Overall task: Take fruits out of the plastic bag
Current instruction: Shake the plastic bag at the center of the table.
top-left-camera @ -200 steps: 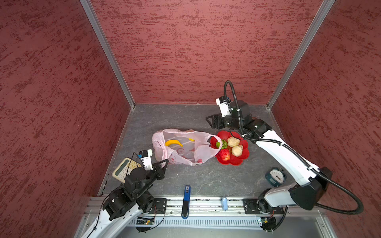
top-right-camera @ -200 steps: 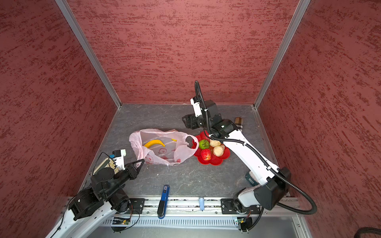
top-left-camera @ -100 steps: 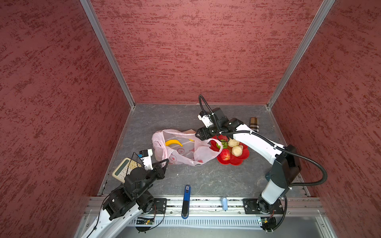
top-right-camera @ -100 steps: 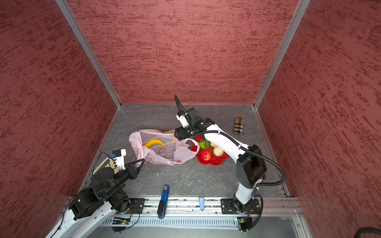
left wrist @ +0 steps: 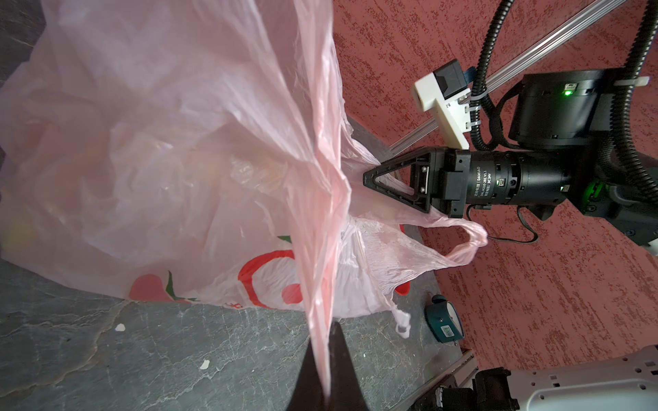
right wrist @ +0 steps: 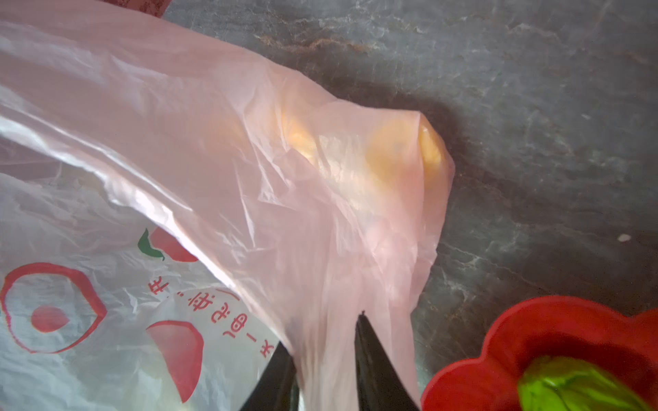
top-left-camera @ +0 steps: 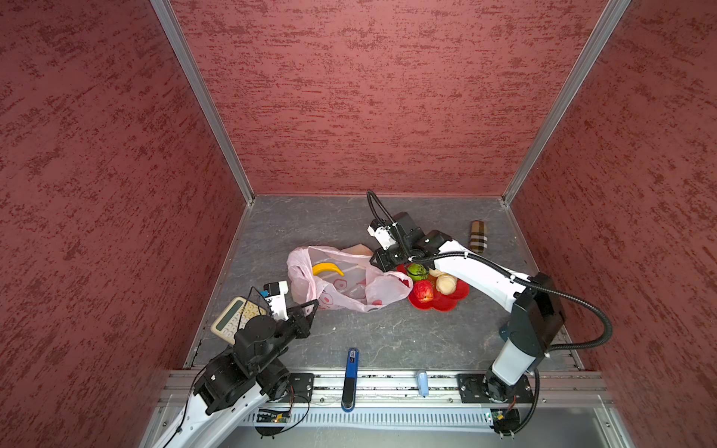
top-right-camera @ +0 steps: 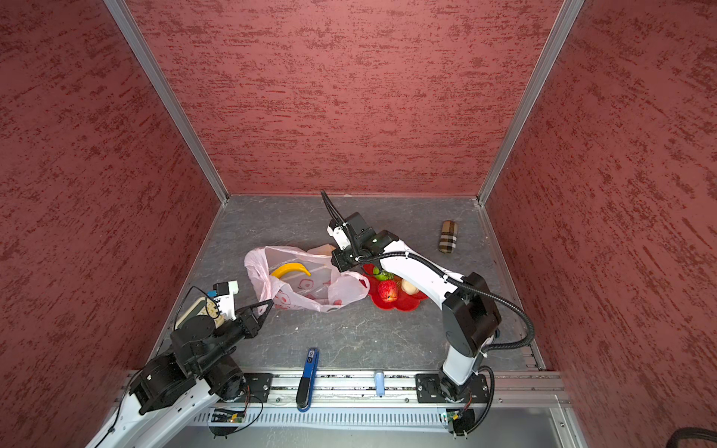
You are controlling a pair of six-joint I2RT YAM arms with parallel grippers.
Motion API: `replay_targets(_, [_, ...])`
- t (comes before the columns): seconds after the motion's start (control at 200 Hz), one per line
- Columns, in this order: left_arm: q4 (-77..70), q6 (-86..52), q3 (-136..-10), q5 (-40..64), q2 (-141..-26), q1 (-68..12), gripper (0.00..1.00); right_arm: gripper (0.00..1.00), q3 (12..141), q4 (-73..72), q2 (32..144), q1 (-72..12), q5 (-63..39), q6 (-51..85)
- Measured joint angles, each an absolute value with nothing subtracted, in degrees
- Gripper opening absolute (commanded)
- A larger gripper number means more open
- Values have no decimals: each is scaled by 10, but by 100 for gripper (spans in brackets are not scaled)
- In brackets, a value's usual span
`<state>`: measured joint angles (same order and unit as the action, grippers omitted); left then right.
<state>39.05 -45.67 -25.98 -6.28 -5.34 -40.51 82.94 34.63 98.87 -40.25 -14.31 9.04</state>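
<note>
The pale-pink plastic bag lies mid-table with a yellow banana showing in its open mouth. My left gripper is shut on a stretched fold of the bag at its near edge. My right gripper has bag film bunched between its jaws at the far right edge. Yellow-orange fruits show through the film. On the red plate lie a green fruit, a red one and two beige ones.
A calculator lies by the left arm. A blue tool sits at the front edge, and a checked brown case at the back right. A teal gauge stands near the right arm's base. Red walls enclose three sides.
My right arm swung left from above the plate to the bag's far edge, and its jaws closed on the film. The left arm has not moved.
</note>
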Motion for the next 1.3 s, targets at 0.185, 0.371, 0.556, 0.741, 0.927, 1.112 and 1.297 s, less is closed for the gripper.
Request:
replay_targets(0.185, [390, -460, -243, -62, -28, -406, 0, 0, 881, 345, 988, -403, -139, 96])
replay_targets(0.371, [394, -462, -242, -59, -12, -406, 0, 0, 951, 348, 985, -408, -163, 102])
replay_targets(0.556, [400, -462, -242, -58, -11, -408, 0, 0, 1025, 376, 989, -440, -205, 101])
replay_targets(0.741, [401, -466, -242, -58, -11, -408, 0, 0, 1075, 393, 995, -479, -243, 100])
replay_targets(0.927, [411, -467, -242, -61, -11, -408, 0, 0, 1070, 407, 995, -484, -233, 91])
replay_targets(1.112, [427, -466, -250, -66, -11, -408, 0, 0, 1008, 404, 995, -476, -207, 85])
replay_targets(1.297, [439, -466, -260, -65, -11, -408, 0, 1, 914, 406, 970, -461, -169, 86])
